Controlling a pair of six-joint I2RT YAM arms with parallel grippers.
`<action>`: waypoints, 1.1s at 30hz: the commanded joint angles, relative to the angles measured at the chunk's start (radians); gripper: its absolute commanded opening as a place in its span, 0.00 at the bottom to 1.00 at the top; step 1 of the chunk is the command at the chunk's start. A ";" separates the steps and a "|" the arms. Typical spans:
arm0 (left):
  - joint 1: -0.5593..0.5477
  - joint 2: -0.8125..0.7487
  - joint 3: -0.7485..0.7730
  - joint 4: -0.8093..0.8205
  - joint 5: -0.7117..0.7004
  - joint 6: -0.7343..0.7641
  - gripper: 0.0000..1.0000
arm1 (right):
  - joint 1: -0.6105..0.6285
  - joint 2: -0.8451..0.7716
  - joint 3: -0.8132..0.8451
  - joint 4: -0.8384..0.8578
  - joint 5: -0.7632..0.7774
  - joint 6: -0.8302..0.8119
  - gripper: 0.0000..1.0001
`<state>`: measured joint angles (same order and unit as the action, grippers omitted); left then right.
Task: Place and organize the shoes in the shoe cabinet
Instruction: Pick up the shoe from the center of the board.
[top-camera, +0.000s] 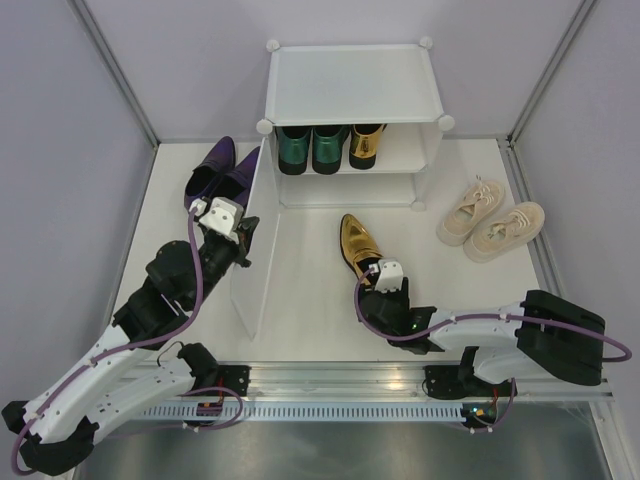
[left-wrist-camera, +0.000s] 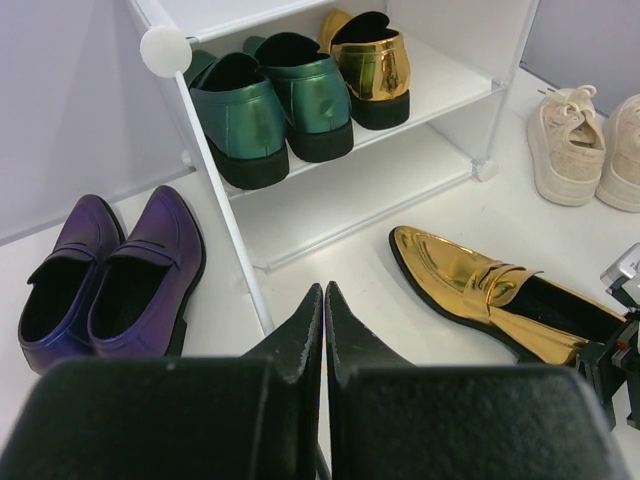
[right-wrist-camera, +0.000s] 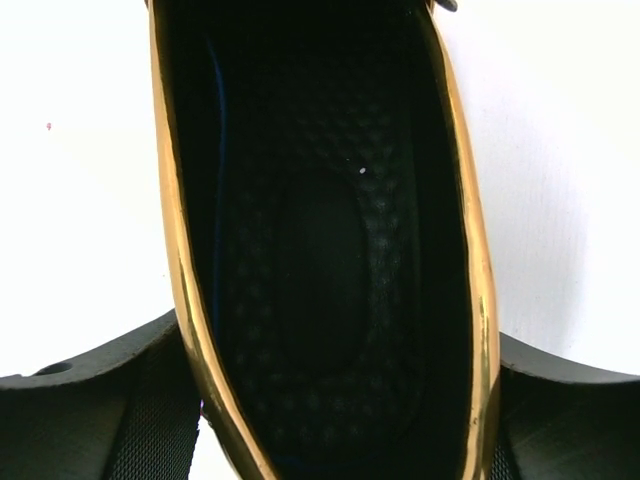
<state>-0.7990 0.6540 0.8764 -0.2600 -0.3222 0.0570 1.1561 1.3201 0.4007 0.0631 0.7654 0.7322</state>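
A shiny metallic gold loafer (right-wrist-camera: 330, 120) fills the right wrist view, its dark padded insole facing up. The right gripper (right-wrist-camera: 330, 400) clamps it at the heel end, one black finger against each outer side. From above, this loafer lies on the white table (top-camera: 300, 290) in front of the white translucent plastic shoe cabinet (top-camera: 350, 80), toe pointing toward it.

The left gripper (left-wrist-camera: 322, 320) has its fingers pressed together on nothing, just beside the cabinet's frosted door panel (top-camera: 250, 260), which stands swung open.

On the upper shelf stand the pair of glossy dark green loafers (left-wrist-camera: 270, 110), heels outward, with the second gold loafer (left-wrist-camera: 370, 65) to their right. The dark purple pointed shoes (left-wrist-camera: 110, 270) sit together left of the door. The beige lace-up sneakers (top-camera: 490, 225) lie right of the cabinet.
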 joint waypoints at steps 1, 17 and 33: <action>-0.009 0.018 -0.047 -0.140 -0.002 0.027 0.02 | -0.004 -0.035 0.049 -0.061 0.015 0.006 0.46; -0.019 0.015 -0.048 -0.140 -0.008 0.029 0.02 | -0.079 -0.409 0.165 -0.295 0.022 -0.152 0.01; -0.025 0.024 -0.050 -0.140 -0.009 0.029 0.02 | -0.088 -0.320 -0.005 -0.183 -0.192 -0.053 0.18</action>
<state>-0.8150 0.6540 0.8719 -0.2588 -0.3241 0.0582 1.0683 0.9562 0.4370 -0.2256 0.6312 0.6083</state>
